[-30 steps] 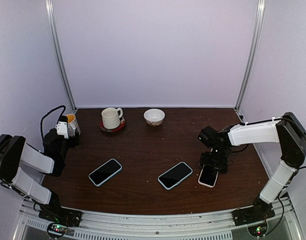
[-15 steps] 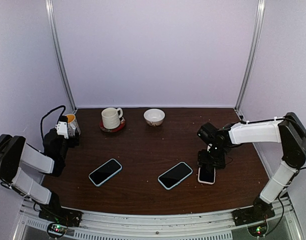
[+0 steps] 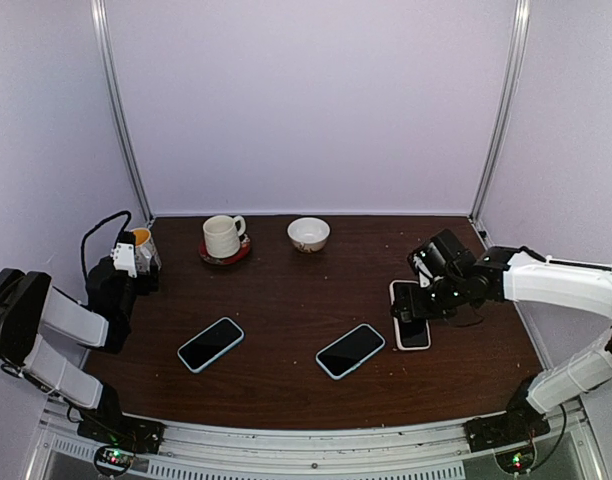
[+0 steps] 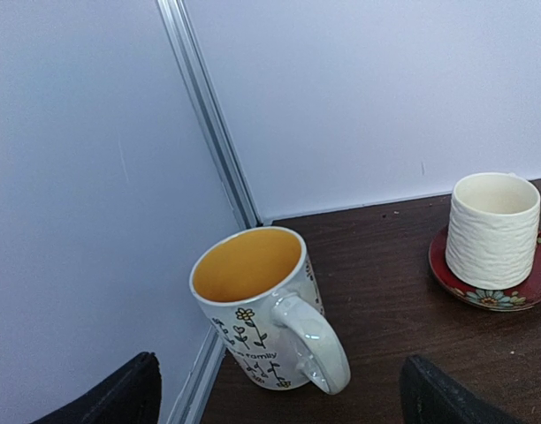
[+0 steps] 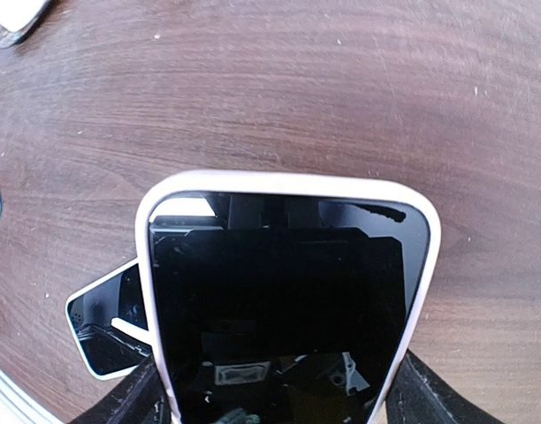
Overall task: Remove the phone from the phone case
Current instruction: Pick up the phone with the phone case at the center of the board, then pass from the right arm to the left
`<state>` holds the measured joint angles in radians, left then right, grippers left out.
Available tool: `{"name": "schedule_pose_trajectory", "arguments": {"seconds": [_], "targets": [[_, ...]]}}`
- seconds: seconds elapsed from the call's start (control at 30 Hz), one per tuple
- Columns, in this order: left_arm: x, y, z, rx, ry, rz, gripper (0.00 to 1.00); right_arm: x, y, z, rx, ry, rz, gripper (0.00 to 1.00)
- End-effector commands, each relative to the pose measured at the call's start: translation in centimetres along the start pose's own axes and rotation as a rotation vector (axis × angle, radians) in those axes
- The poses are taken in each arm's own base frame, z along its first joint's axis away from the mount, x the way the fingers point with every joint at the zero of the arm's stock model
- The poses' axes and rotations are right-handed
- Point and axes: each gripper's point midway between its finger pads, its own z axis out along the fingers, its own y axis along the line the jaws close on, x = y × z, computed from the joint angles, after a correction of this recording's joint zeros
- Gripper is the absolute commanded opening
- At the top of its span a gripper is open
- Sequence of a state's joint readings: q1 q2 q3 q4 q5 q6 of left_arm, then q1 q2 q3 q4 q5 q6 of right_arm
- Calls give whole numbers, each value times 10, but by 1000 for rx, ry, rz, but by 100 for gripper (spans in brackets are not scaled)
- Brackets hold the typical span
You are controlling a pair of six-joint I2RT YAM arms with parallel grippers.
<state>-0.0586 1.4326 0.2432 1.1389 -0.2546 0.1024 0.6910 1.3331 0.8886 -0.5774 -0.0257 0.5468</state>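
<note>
My right gripper (image 3: 427,303) is shut on a phone in a white case (image 3: 410,326) and holds it off the brown table (image 3: 286,300), right of the middle. In the right wrist view the phone (image 5: 284,300) fills the centre, dark screen up, with my fingertips (image 5: 133,399) on its two long sides. My left gripper (image 3: 134,258) is at the far left. It is open and empty, its fingertips (image 4: 120,397) either side of a yellow-lined mug (image 4: 262,309).
Two phones in light blue cases lie on the table, one at the front left (image 3: 210,344) and one at the front middle (image 3: 350,350), the latter also below the held phone (image 5: 102,327). A cream cup on a red saucer (image 3: 222,237) and a bowl (image 3: 308,234) stand at the back.
My right gripper has lifted the white-cased phone off the table and carried it away from the front edge, turning it. The left arm has not moved.
</note>
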Motion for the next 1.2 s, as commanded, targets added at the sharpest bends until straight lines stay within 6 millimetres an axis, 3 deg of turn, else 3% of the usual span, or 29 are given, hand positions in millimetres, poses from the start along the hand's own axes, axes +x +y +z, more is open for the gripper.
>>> {"name": "schedule_pose_trajectory", "arguments": {"seconds": [0.0, 0.23, 0.5, 0.83, 1.03, 1.17], "targets": [[-10, 6, 4, -25, -32, -20, 98, -14, 18, -11, -90, -114, -87, 57], [-3, 16, 14, -41, 25, -60, 98, -15, 38, -29, -152, -184, -181, 57], [-20, 26, 8, -68, 20, -69, 97, -23, 58, -60, -202, -353, -290, 58], [-57, 50, -13, -119, 152, -194, 97, -36, 55, -85, -185, -525, -345, 59], [-89, 66, -36, -152, 188, -399, 97, -44, 59, -96, -176, -561, -392, 59], [-114, 48, -52, 8, 179, -422, 98, -48, 70, -109, -217, -581, -416, 59]]}}
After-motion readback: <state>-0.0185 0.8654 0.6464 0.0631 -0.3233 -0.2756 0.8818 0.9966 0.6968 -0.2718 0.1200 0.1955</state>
